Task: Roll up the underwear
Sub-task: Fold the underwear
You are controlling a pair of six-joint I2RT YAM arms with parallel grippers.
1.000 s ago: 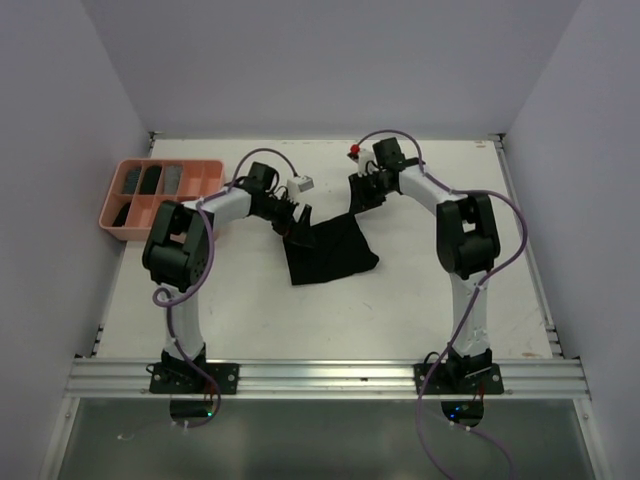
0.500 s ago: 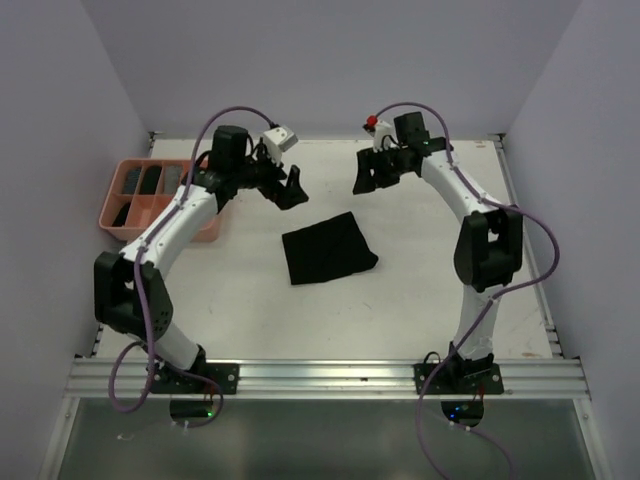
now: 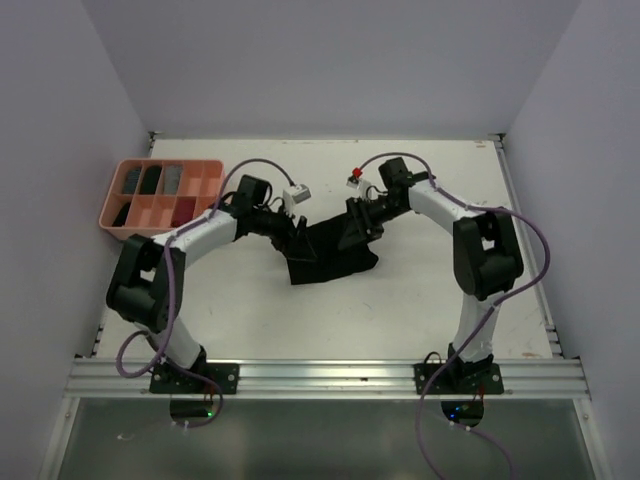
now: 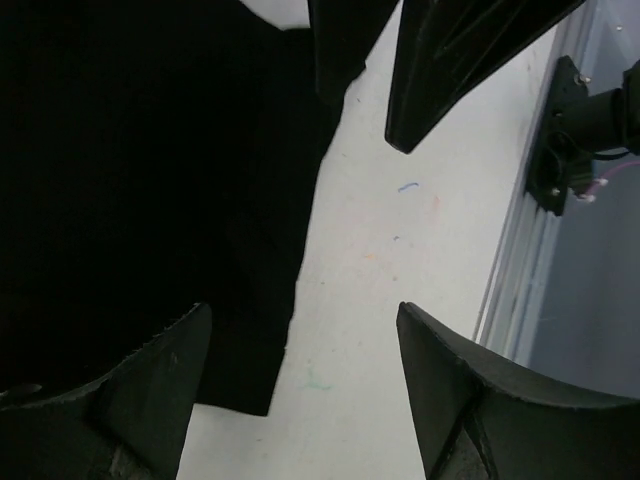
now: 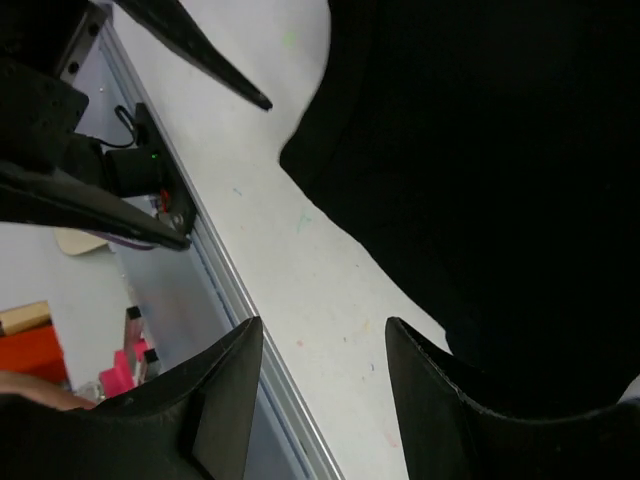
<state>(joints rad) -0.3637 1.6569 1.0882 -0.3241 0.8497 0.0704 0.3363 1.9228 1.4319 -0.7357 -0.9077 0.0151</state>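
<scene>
Left fingers (image 4: 135, 400) and right fingers (image 5: 215, 410) gape astride edges of the black underwear (image 3: 335, 262), gripping nothing.

The left gripper (image 3: 298, 240) and right gripper (image 3: 353, 228) hover above the black underwear (image 3: 335, 258).

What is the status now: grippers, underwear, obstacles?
Left gripper open, at the black underwear's far left corner. Right gripper part open, above its middle. Underwear flat, not yet rolled. Nothing in the way; pink tray apart, far left.
</scene>
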